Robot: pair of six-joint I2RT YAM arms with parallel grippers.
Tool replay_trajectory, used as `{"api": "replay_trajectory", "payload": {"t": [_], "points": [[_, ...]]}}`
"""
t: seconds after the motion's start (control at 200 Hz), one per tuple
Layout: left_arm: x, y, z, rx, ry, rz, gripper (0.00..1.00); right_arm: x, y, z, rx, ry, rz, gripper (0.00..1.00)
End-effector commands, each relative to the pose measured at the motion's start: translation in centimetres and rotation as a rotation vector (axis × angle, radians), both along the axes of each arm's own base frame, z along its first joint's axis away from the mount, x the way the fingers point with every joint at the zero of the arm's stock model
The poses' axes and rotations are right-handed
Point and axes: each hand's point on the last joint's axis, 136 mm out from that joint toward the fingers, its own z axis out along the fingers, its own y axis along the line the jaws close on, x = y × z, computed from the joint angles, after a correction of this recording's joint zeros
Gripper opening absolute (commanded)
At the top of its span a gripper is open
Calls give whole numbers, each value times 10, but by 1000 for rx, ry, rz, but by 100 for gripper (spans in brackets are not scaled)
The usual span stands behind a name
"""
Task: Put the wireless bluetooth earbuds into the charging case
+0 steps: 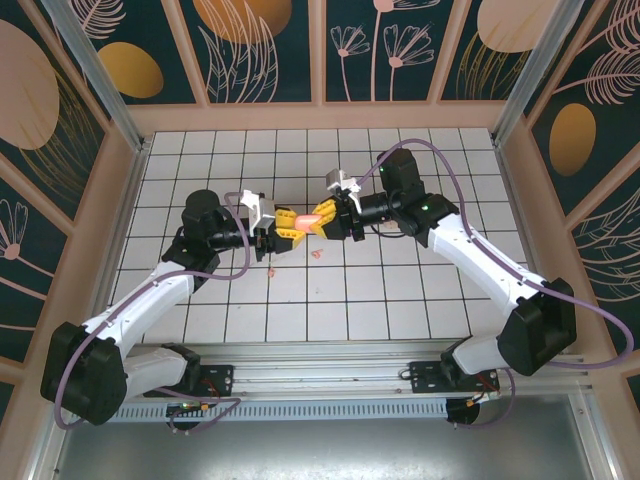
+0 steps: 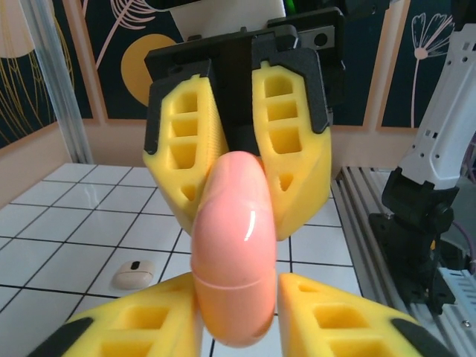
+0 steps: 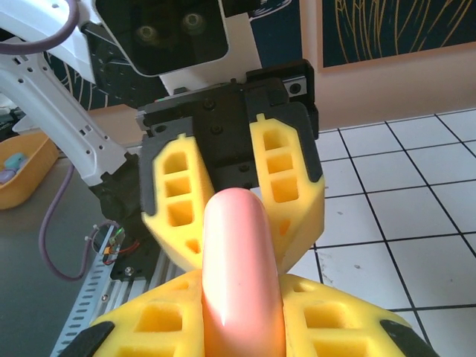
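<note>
With left hand point(image 1: 285, 224) closed on the left end of charging case point(image 1: 304, 217), aloft above mid-counter point(image 1: 400, 300), and right hand point(image 1: 325, 218) closed on its right end, ease lid open along the seam; avoid twisting or squeezing harder. Retrieve earbuds point(image 2: 134, 275) afterwards from tiles just beneath.

Left arm point(image 1: 150, 295) and right arm point(image 1: 480, 260) stretched inward, elbows bent, wrists level, left gripper point(image 1: 272, 230) and right gripper point(image 1: 326, 218) facing tip to tip, both pairs of yellow fingers point(image 3: 149, 320) clamped on one pink case point(image 1: 300, 217) between them.
</note>
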Motion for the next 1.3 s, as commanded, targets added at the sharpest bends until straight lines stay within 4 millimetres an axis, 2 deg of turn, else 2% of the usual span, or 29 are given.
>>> {"api": "replay_trajectory", "payload": {"t": [0.0,0.195,0.235,0.285,0.35,0.616,0.796,0.981,1.116,1.291], "points": [[-11,0,16,-30,-51,-50,30,-4,2,6,31,-18,29,10],[-12,0,20,-33,-58,-55,15,-4,3,4,25,-16,24,12],[-12,0,20,-31,-62,-55,13,-2,4,5,25,-15,14,18],[-12,0,18,-22,-64,-53,12,1,4,6,27,-15,-5,30],[-11,0,15,-6,-67,-49,11,5,4,9,28,-27,-35,35],[-8,3,3,39,-90,-16,10,16,0,16,33,-45,-106,36],[-9,3,2,43,-97,-13,9,29,-5,16,23,-55,-184,36],[-7,3,4,31,-86,-2,9,31,-6,16,28,-46,-199,37],[-4,1,-2,15,-51,-5,9,39,-10,22,39,-41,-256,41],[1,1,-7,0,-16,17,9,34,-14,36,100,-13,-275,47]]}}
